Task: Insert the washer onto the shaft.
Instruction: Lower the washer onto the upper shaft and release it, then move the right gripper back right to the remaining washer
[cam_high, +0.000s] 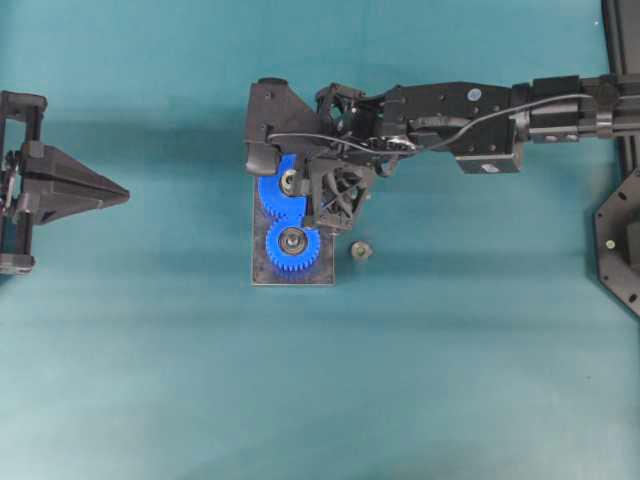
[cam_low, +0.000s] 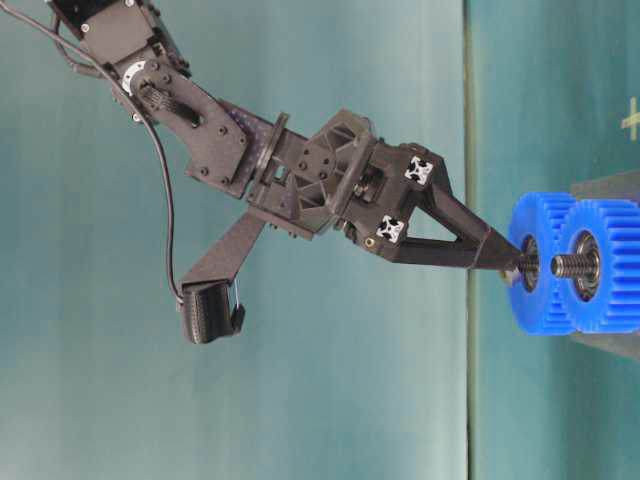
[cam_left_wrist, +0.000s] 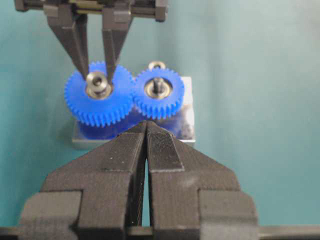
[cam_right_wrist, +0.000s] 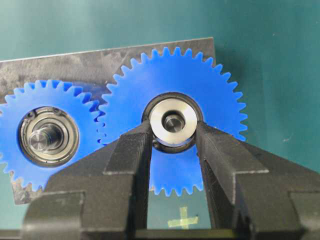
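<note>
My right gripper is shut on the silver washer, one fingertip on each side of its rim. The washer sits over the hub of the larger blue gear, and the shaft's end shows through its hole. From overhead, the right gripper reaches down onto that gear on the grey base plate. The left wrist view shows the same washer between the right fingers. My left gripper is shut and holds nothing, well off to the left of the plate.
A smaller blue gear with its own threaded shaft meshes with the larger one on the plate. A small dark nut-like part lies on the teal table just right of the plate. A black frame stands at the right edge.
</note>
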